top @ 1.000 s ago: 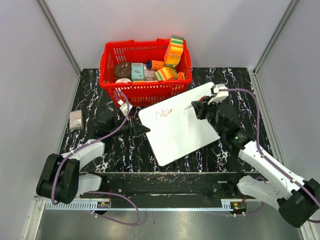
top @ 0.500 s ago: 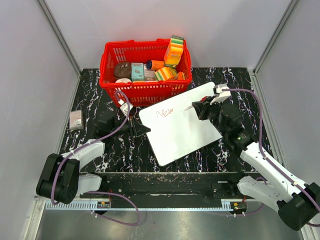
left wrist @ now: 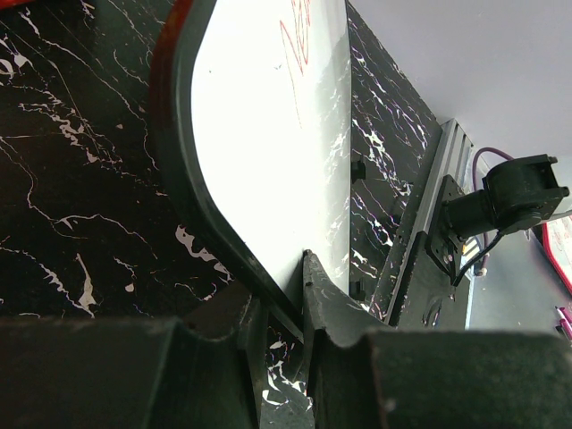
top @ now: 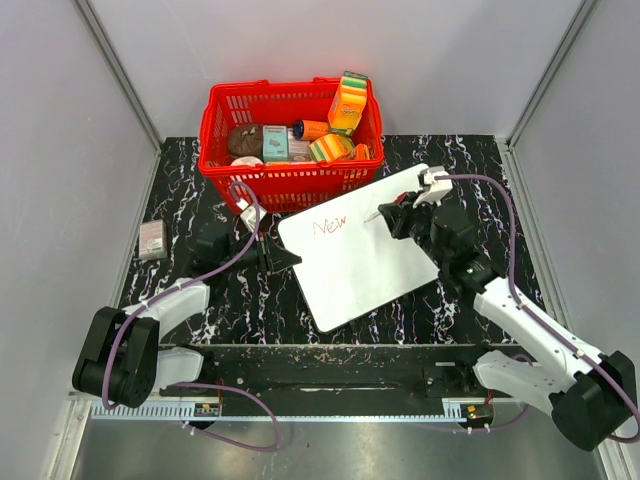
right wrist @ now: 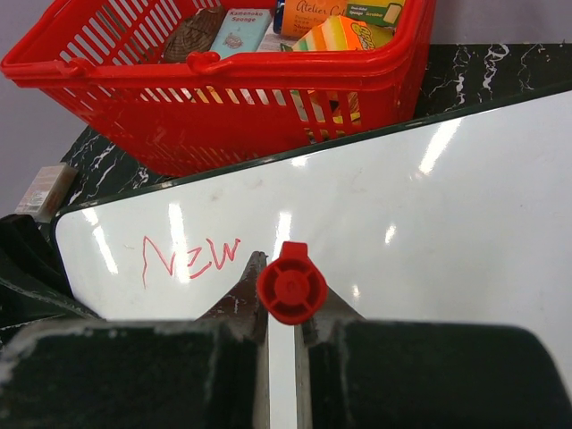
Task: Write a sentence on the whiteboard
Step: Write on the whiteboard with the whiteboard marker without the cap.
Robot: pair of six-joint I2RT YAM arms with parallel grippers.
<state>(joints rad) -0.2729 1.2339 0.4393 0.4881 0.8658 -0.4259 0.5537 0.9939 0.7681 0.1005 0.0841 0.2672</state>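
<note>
1 red word (top: 329, 226), "New", is on the whiteboard (top: 365, 270). At its left edge the left gripper (left wrist: 284, 286) pinches it; the right gripper (right wrist: 282, 299) pinches a marker (right wrist: 290, 282) right of the word.

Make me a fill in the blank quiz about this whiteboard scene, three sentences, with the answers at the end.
1. The red writing on the whiteboard reads ____.
2. The right gripper holds a marker whose cap is coloured ____.
3. The left gripper is clamped on the whiteboard's ____.
Missing words: New; red; edge.
</note>
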